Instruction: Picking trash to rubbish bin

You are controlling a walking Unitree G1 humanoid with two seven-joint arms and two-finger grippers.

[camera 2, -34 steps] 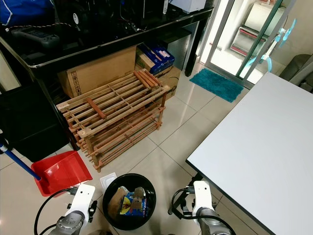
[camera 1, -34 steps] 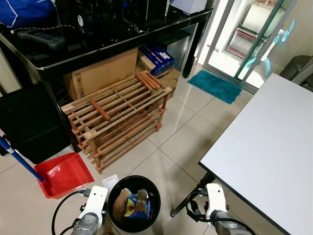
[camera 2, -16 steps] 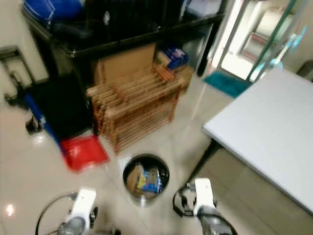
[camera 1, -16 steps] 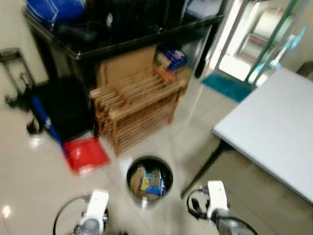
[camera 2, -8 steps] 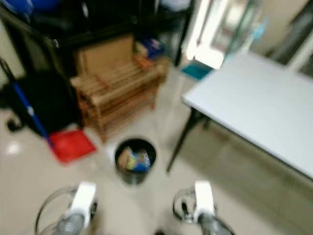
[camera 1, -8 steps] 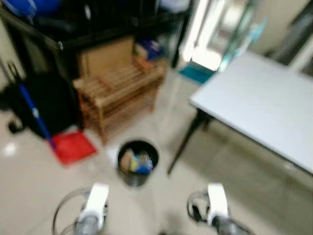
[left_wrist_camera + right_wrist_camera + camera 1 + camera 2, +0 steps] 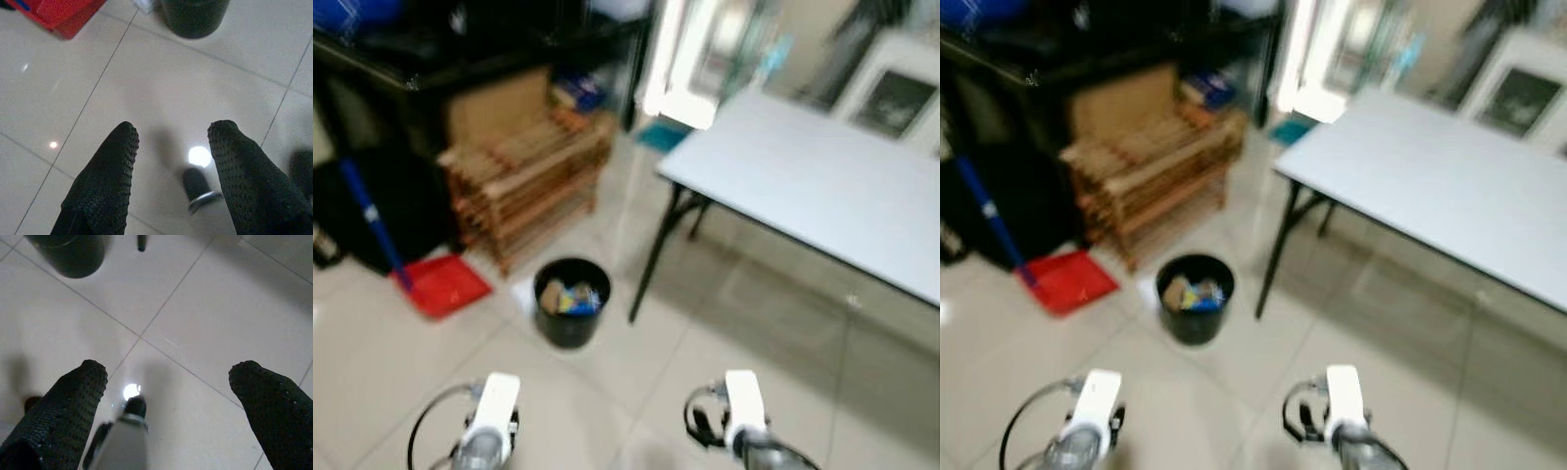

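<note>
Farther off now, black round rubbish bin (image 7: pixel 572 302) holds colourful trash (image 7: pixel 565 296); both grippers' jaws spread, empty.

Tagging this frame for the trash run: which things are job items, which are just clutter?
Job: rubbish bin with trash inside; left gripper and right gripper, both open, empty.

Clutter: red dustpan, wooden rack, white table.

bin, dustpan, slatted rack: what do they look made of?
Rubbish bin: likely plastic, black, smooth round wall; blur leaves it open. Dustpan: probably plastic, uniform bright red. Slatted rack: wood, warm brown, unpainted by the look.
</note>
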